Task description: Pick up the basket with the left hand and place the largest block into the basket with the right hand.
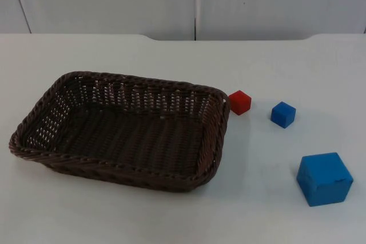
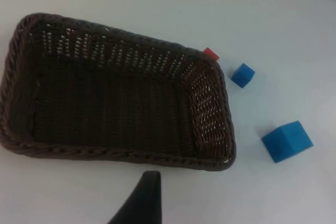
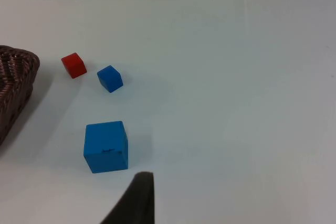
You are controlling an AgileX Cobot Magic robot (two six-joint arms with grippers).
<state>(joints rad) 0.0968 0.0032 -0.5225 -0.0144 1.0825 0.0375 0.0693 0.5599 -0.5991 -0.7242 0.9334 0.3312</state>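
On the white table a dark brown woven basket was seen resting flat and holding nothing, to the left of three blocks. Just beside its far right corner a small red block was set, close to the rim though contact could not be judged. A small blue block was placed near the red one, further right. Nearer the front edge and well apart from the basket, the largest block, also blue, was found standing on the table.

From the left wrist view, one black fingertip of the left gripper was made out above bare table, just outside the basket's near rim; its opening could not be told. From the right wrist view, a fingertip of the right gripper was seen near the largest block, not touching it; its opening could likewise not be told.
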